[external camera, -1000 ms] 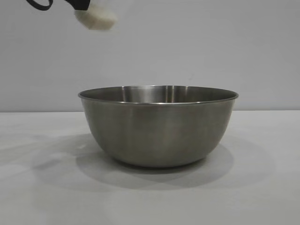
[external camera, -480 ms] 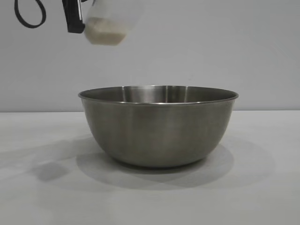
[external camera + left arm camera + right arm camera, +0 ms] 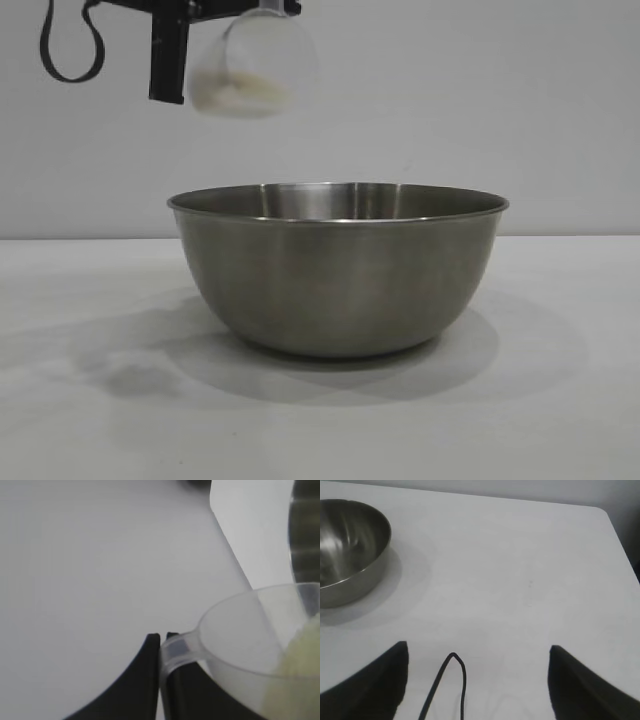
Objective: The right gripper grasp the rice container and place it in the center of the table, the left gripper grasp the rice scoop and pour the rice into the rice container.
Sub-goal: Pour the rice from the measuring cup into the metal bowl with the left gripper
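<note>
Left pincer point(image 3: 162, 652) is pinching the loop handle of the rice scoop point(image 3: 250, 65), fingers clamped nearly flush on it. Scoop hangs high above the rice container point(image 3: 338, 270), off toward the bowl's left rim rather than over its middle. Right pincer point(image 3: 477, 680) sits spread wide and empty, parked well clear of the bowl, low over the table point(image 3: 520, 570).

Bowl stands upright mid-table, mouth up, inside looks empty.

Orientation: scoop is tipped onto its side. Its long axis, base to mouth, runs roughly level, mouth facing roughly toward the exterior camera rather than down, so it reads there as a round outline. The rice point(image 3: 245, 92) is heaped along the lower wall of the cup; no grains visibly falling.

Risks, as a judgement:
- Scoop sits near the bowl's left edge. If the tilt continues here, part of the stream probably lands on the rim or the table outside.
- Drop height is large, so grains could bounce off the steel and out.
- Grip is on the thin handle only; the cup could swivel in the pincer as the load shifts, dumping early.
</note>
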Tool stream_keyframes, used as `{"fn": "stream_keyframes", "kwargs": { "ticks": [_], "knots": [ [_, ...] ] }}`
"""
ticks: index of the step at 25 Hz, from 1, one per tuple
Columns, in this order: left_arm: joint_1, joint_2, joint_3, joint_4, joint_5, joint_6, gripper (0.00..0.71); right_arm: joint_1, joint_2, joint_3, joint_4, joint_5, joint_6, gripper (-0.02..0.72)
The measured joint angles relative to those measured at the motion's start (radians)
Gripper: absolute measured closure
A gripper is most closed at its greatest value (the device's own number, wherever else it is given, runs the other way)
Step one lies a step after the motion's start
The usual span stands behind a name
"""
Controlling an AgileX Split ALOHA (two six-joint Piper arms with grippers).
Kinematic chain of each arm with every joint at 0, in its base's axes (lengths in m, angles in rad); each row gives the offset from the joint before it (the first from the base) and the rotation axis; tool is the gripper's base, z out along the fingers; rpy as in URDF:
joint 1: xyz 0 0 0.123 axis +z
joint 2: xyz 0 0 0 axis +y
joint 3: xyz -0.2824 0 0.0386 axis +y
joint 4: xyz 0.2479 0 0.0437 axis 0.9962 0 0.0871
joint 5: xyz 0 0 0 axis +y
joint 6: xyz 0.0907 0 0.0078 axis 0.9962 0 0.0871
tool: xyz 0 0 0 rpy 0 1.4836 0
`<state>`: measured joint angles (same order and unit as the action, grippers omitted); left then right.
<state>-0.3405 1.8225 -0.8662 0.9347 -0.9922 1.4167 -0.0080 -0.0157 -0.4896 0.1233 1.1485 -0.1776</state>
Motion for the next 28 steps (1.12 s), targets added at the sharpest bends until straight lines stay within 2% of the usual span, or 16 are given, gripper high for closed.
{"fn": "stream_keyframes", "kwargs": {
  "ticks": [17, 28],
  "knots": [
    [-0.023, 0.042, 0.0, -0.034, -0.005, 0.372, 0.71, 0.0, 0.0, 0.0, 0.0, 0.0, 0.0, 0.162],
    [-0.056, 0.042, 0.0, -0.04, -0.041, 0.581, 0.71, 0.0, 0.0, 0.0, 0.0, 0.0, 0.0, 0.162]
  ]
}}
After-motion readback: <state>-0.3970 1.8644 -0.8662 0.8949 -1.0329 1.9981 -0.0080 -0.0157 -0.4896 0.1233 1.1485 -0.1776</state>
